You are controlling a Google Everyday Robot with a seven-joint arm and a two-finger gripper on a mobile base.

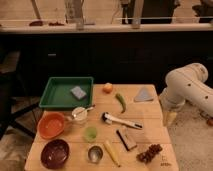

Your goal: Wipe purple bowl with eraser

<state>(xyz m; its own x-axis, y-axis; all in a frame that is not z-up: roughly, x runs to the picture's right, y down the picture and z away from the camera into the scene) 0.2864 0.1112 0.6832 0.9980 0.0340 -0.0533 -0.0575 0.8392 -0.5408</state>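
The purple bowl stands upright at the front left corner of the wooden table. The eraser, a small block with a tan top and a black side, lies front right of centre, just in front of the black-and-white brush. My white arm comes in from the right. Its gripper hangs beside the table's right edge, well away from the eraser and far from the bowl. It holds nothing that I can see.
An orange bowl sits behind the purple one. A green tray holds a grey-blue sponge. Also here: white cup, green cup, metal cup, yellow vegetable, grapes, green pepper, orange fruit, grey cloth.
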